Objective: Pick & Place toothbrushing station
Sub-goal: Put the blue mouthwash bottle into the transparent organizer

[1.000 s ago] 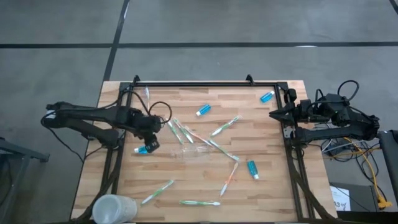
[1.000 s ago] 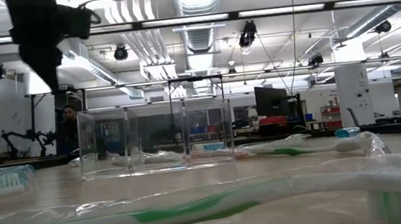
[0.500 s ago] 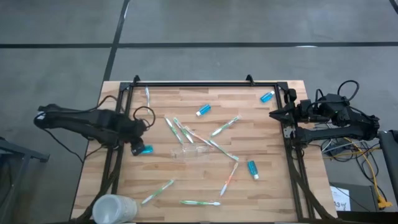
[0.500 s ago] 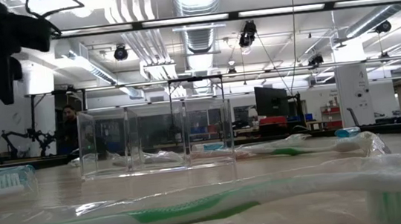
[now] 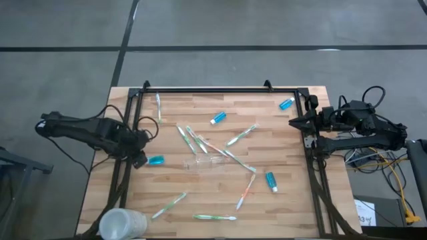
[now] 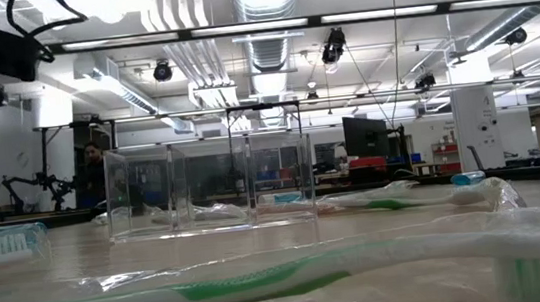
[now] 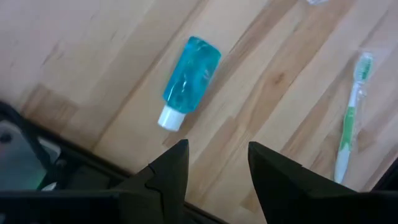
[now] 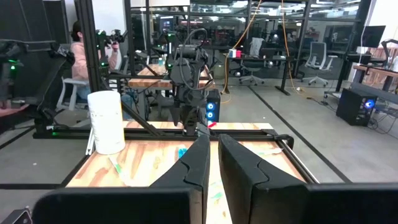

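Observation:
The toothbrushing station, a clear plastic holder (image 5: 203, 162) (image 6: 211, 185), rests on its base mid-table. Slim green, white and orange toothbrushes (image 5: 235, 138) lie loose around it. A blue tube (image 5: 155, 160) (image 7: 189, 78) with a white cap lies flat on the wood at the left. My left gripper (image 5: 139, 157) (image 7: 217, 165) hovers open just left of that tube, at the table's left edge, pointing steeply down, with nothing between its fingers. My right gripper (image 5: 293, 122) (image 8: 211, 162) waits shut and level at the table's right edge.
A frosted white cup (image 5: 122, 223) (image 8: 106, 121) stands at the near left corner. Other blue tubes lie at the far middle (image 5: 218, 118), far right (image 5: 286, 104) and near right (image 5: 270, 181). A black frame (image 5: 213, 90) runs along the far and side edges.
My left gripper has drawn back toward the table's left edge, away from the middle, sinking slightly and staying open. The blue tube beside it has stayed where it lay. My right arm has kept still.

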`<action>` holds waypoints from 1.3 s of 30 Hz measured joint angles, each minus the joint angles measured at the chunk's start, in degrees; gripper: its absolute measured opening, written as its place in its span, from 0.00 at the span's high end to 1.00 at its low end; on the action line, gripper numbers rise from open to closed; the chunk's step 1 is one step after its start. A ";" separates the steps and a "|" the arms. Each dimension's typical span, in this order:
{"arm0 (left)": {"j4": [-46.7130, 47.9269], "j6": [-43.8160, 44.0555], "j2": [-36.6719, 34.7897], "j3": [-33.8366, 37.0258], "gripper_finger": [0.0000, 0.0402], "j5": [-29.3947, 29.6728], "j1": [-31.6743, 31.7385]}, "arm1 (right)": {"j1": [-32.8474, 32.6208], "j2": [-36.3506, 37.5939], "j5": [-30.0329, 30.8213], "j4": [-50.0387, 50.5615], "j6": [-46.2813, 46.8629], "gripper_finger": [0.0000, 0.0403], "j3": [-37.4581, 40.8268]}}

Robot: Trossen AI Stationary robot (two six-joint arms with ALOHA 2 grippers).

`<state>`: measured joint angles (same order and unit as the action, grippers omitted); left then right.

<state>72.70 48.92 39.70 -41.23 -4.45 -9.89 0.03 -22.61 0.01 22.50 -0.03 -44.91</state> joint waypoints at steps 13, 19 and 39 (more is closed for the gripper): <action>-5.33 12.24 0.12 2.62 0.58 3.48 0.02 | -0.02 0.01 0.00 0.00 0.00 0.92 0.01; -8.50 16.80 0.23 1.06 0.58 7.24 0.03 | 0.00 0.00 0.00 0.00 0.00 0.92 0.02; -19.57 -27.89 9.35 3.08 0.58 3.74 -0.66 | 0.00 0.02 0.02 0.00 0.00 0.92 0.00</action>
<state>53.13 21.03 49.04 -38.16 -0.71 -10.55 0.03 -22.59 0.03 22.50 -0.03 -44.91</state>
